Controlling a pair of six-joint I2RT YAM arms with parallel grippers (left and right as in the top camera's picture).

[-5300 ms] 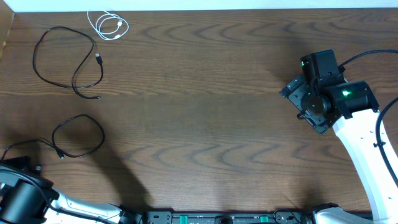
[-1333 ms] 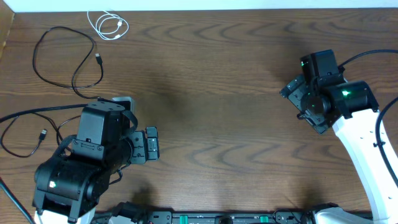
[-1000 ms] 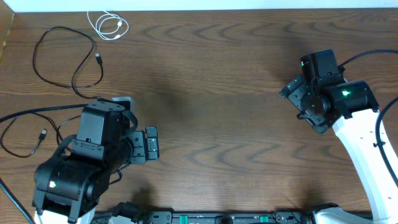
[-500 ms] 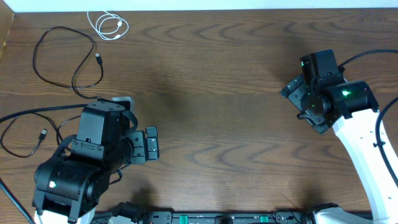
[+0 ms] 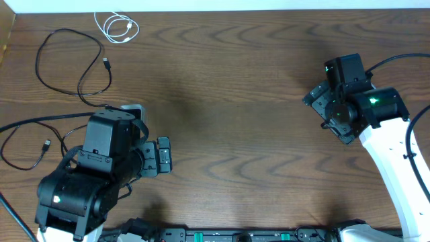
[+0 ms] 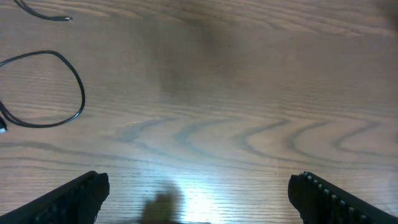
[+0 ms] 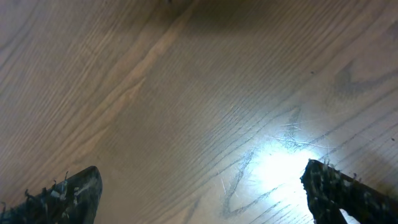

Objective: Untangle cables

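Cables [image 5: 107, 63] lie apart from one another on the left of the bench [image 5: 235, 81], none of them held. Nearest, one black cable [image 5: 45, 144] curls beside the left arm [image 5: 94, 175], its plug loose on the wood. Left fingers [image 6: 68, 199] stand wide over bare wood. Right fingers [image 7: 59, 196], off to the right, are spread wide too, with nothing between them. Farther back the other black cable [image 5: 107, 63] loops openly, and the white cable [image 5: 117, 28] sits coiled by the far edge.
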